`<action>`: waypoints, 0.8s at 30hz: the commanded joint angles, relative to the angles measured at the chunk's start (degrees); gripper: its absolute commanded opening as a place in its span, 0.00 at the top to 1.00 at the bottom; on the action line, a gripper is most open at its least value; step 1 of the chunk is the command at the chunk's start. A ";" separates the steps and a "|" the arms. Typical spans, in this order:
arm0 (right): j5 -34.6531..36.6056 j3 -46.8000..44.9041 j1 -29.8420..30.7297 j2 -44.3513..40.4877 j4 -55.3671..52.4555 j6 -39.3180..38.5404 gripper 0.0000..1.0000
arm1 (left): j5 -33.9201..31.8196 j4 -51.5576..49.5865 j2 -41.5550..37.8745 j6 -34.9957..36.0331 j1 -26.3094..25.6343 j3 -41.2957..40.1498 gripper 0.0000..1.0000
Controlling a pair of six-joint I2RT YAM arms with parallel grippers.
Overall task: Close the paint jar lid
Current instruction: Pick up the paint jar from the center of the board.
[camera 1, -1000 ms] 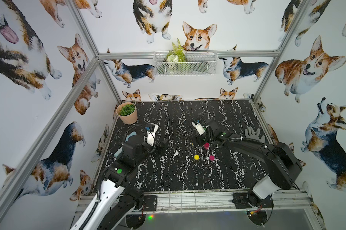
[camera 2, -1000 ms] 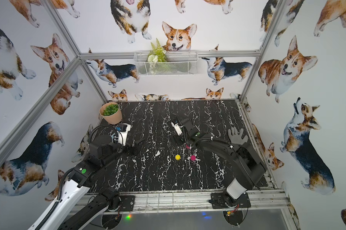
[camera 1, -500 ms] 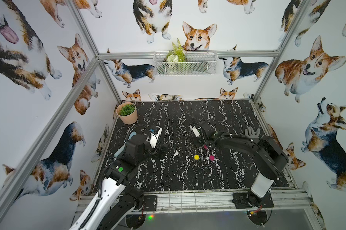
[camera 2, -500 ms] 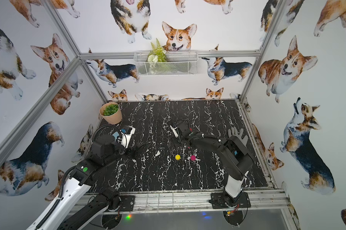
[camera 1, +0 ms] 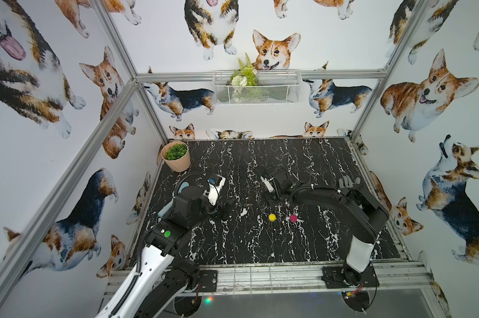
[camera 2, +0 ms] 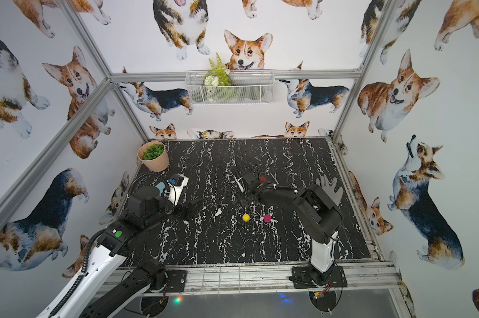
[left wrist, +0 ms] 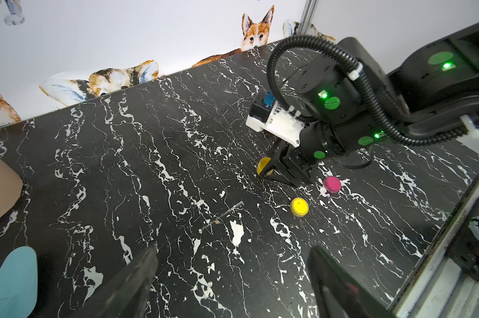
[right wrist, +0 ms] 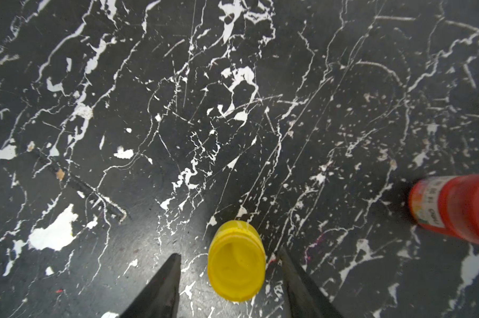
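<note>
Right gripper (right wrist: 228, 252) jaws are held apart; left gripper (left wrist: 233, 247) jaws are spread wide. On the black marble table (right wrist: 177, 110), a red paint jar (right wrist: 453, 206) is seen near the right gripper. A yellow paint jar (left wrist: 299, 206) and pink paint jar (left wrist: 332, 184) are stood side by side. The yellow lid (right wrist: 237, 264) is flanked by the right fingers (right wrist: 161, 283), untouched.

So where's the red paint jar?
In a top view, the red jar sits right of the table's middle, close beside the right arm's wrist, farther back than the pink pot.
</note>
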 commanded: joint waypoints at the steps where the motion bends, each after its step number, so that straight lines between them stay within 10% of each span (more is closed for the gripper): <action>1: 0.65 0.98 0.00 1.02 -0.57 0.74 0.42 | 0.79 0.21 0.35 0.41 0.08 0.31 0.12; 24: 0.43 1.65 0.01 1.68 -1.58 0.77 0.63 | 0.17 1.13 -0.09 0.58 0.08 -0.38 0.12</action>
